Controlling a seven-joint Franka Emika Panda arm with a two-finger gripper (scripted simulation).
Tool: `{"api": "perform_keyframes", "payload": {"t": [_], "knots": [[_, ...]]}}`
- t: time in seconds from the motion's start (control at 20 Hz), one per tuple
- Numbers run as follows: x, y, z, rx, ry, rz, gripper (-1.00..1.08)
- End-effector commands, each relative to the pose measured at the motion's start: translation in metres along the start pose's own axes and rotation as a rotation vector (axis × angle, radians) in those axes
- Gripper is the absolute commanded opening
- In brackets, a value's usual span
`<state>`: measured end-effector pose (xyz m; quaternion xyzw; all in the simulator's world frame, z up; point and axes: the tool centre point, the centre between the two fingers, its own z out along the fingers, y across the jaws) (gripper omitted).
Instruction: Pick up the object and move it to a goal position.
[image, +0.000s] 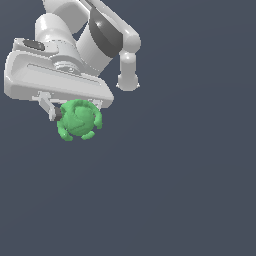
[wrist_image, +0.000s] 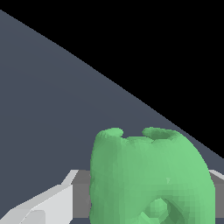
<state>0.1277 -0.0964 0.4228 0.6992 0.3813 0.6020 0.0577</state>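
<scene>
- White and glossy, the robot arm (image: 82, 37) fills the upper part of the exterior view's left, its joints banded in dark grey, reaching down toward the middle of that side.
- At the arm's lower end sits the broad white gripper (image: 76, 114), with one pale finger (image: 48, 107) visible on the exterior view's left of the load.
- Between the fingers is the object (image: 78, 119), a small bright green lumpy ball with short stubby nubs around its edge, narrower than the gripper body above it.
- The fingers are drawn in close against the ball's sides, so the hand appears closed on it, holding it just beneath the palm.
- Around and below the ball, the background (image: 175, 175) is a flat, plain slate blue-grey.
- Further toward the exterior view's right, a short white cylindrical part of the arm (image: 128, 72) hangs down, apart from the ball.
- From the wrist view, the green ball (wrist_image: 151, 177) looms large, with a pale grey finger (wrist_image: 48, 203) beside it.
- Beyond it, the slate surface (wrist_image: 52, 109) meets a black area along a slanting edge.
</scene>
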Motion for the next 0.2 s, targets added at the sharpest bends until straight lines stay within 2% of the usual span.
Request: {"api": "perform_keyframes", "payload": {"t": [0.0,0.15], "knots": [[0.0010,-0.0003,0.0001,0.001,0.004,-0.001,-1.00],[0.0003,-0.0017,0.0011,0.004,0.001,0.000,-1.00]]}}
